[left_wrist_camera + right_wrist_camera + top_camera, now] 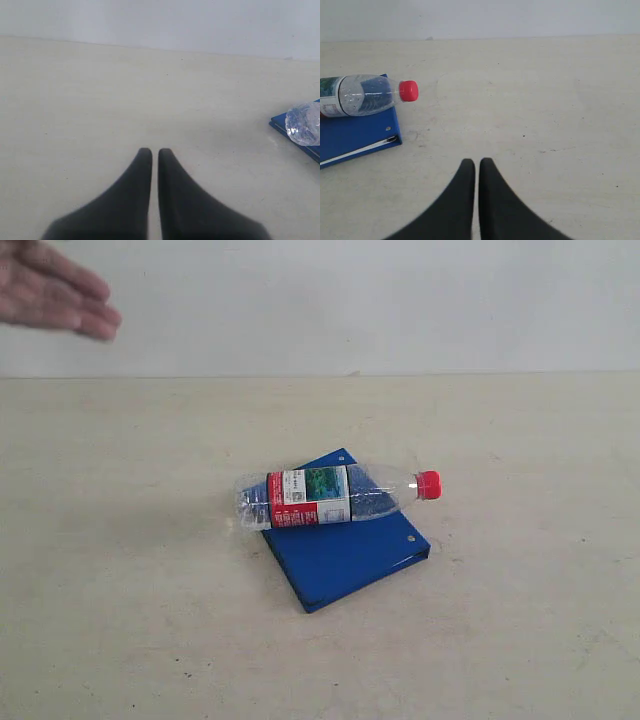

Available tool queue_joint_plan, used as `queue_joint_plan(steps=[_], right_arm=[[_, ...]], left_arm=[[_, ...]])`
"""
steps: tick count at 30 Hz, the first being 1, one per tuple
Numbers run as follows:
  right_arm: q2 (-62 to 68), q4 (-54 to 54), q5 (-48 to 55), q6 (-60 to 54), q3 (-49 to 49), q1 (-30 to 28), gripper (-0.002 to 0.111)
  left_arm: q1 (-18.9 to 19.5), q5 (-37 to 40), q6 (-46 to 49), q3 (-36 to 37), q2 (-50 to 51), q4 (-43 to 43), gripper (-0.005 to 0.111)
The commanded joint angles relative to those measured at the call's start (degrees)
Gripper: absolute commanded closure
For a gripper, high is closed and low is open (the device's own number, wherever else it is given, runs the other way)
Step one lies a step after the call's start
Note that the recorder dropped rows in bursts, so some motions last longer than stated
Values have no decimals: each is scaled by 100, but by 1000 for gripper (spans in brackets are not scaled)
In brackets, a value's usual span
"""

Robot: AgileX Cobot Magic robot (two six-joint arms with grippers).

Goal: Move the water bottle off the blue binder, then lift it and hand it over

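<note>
1. The pale beige table (120, 620) fills most of the exterior frame, with a plain light wall (400, 300) across the top.
2. The blue binder (340, 555) lies flat on the table just below the centre of the frame, turned cornerwise. It is bright blue, with two small silver rivets (410, 538) along its right edge.
3. The water bottle (320, 497) lies on its side across the binder's upper part, touching it. It is clear plastic with a red, white and green label (308, 497) round its middle. Its red cap (428, 484) points to the right of the frame, past the binder's edge, and its base overhangs the left edge.
4. A person's open hand (55, 290) is in the upper left corner, well apart from the bottle.
5. The left gripper (155, 152) has its dark fingers drawn together to a thin slit, holding nothing, above bare table.
6. The right gripper (477, 162) is closed the same way, holding nothing, apart from the cap.
</note>
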Motion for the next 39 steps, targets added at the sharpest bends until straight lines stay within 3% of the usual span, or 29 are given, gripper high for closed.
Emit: queue_joint_plan(steps=[1, 18, 22, 31, 39], right_arm=[[-21, -2, -33, -31, -9, -9, 108], [-21, -2, -33, -31, -9, -9, 108], [-21, -121, -735, -19, -9, -9, 108], [-21, 2642, -1672, 1259, -9, -9, 108], [-21, 3328, -2120, 1955, -106, -9, 108]], left_arm=[[3, -41, 37, -1, -12, 11, 102], [3, -41, 37, -1, -12, 11, 102], [3, -41, 37, -1, -12, 11, 102], [3, -41, 37, -1, -12, 11, 102], [3, -41, 37, -1, -12, 11, 102]])
